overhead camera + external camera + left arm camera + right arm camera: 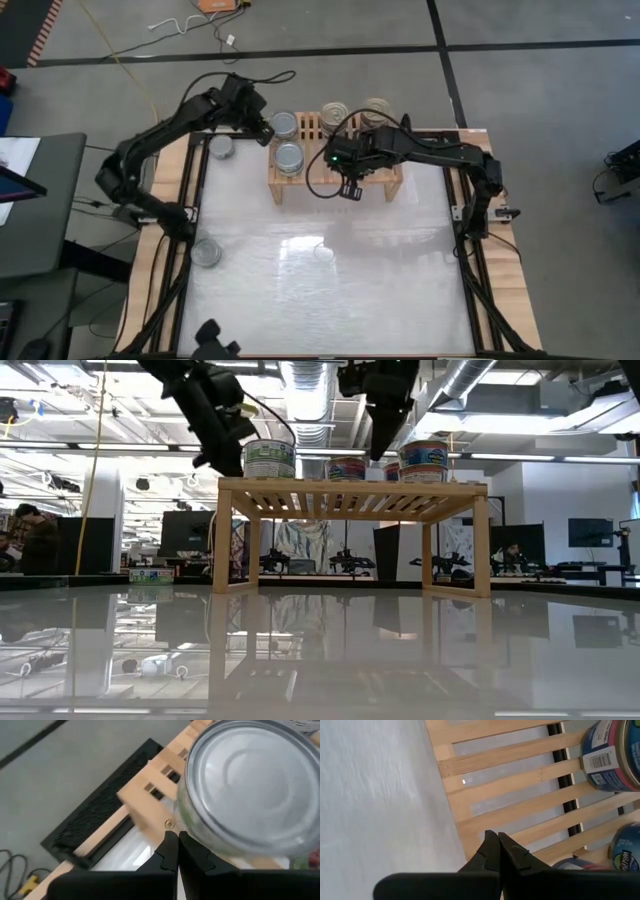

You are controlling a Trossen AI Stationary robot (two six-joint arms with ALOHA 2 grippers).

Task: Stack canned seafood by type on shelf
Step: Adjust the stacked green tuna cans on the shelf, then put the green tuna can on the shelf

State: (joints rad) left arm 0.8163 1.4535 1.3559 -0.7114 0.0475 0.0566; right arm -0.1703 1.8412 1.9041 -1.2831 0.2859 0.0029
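The light-wood shelf point(383, 178) stands at the table's far middle on its side legs. Two silver-topped cans point(286, 125) point(289, 157) sit on its left end, and two gold-topped cans point(335, 113) point(378, 108) on its far side. My left gripper point(266, 131) is shut, right beside the far-left silver-topped can point(250, 785). My right gripper point(348, 190) is shut and hangs just above the shelf's near edge point(470, 827), touching nothing. Blue-labelled cans point(612, 755) show past it. My left gripper's shut fingertips point(167, 842) stand at the side wall point(187, 827) of the far-left silver-topped can, coming from the table's left and slanting down. I cannot tell whether they touch it. The can sits upright on the shelf's slats.
One silver-topped can point(221, 147) lies off the shelf at the table's far left, and another point(206, 251) at the left edge farther forward. Wooden planks point(160, 260) frame the table. The glossy table surface point(330, 290) spreads in front of the shelf.
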